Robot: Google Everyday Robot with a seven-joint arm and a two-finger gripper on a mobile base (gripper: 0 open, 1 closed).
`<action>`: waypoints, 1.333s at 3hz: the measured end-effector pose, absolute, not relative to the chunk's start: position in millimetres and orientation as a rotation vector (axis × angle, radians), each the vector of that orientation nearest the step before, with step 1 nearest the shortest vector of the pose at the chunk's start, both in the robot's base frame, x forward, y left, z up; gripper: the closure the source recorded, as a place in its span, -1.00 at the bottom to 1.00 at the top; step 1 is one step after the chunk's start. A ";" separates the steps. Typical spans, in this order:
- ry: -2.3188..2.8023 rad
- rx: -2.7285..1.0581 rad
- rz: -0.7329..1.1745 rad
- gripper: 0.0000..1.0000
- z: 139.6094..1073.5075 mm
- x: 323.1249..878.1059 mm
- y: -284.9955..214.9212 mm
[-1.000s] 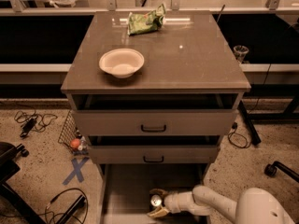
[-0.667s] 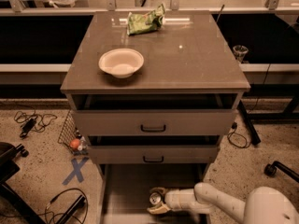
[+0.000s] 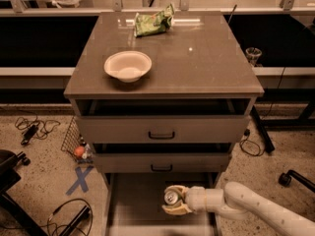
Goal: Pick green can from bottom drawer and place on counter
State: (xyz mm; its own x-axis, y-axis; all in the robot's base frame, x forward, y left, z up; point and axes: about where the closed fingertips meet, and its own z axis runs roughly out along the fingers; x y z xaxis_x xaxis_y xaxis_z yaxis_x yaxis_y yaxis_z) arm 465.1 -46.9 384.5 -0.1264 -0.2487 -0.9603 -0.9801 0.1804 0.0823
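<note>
Down at the lower edge of the camera view, the long grey-brown bottom drawer (image 3: pixel 133 198) stands pulled out beneath two shallower drawers with black handles (image 3: pixel 161 135). Over its flat tray, the cream two-finger gripper (image 3: pixel 173 201) reaches in from the right on a pale arm. Its fingers sit one above and one below the small dark green can (image 3: pixel 171 196), whose shiny silver top faces the camera. The fingers look clamped onto the can's sides, so the can is held in the drawer's middle, near the front of the drawer above.

On the broad glossy grey-brown counter (image 3: pixel 206 63) rest a white shallow bowl (image 3: pixel 128 66) toward the left front and a crumpled green foil snack bag (image 3: pixel 154 23) at the back.

The step in hand looks like lifting out. To do it well, keep the squeeze firm and draw the can forward, away from the overhanging drawer fronts, before raising it. Then carry it up past the counter's edge and aim for the bare right half, well apart from bowl and bag.
</note>
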 end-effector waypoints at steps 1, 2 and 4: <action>1.484 -1.124 1.078 1.00 478.7 462.7 -68.1; 1.416 -1.009 1.089 1.00 572.5 478.0 -97.1; 1.438 -0.881 0.964 1.00 734.6 520.6 -127.9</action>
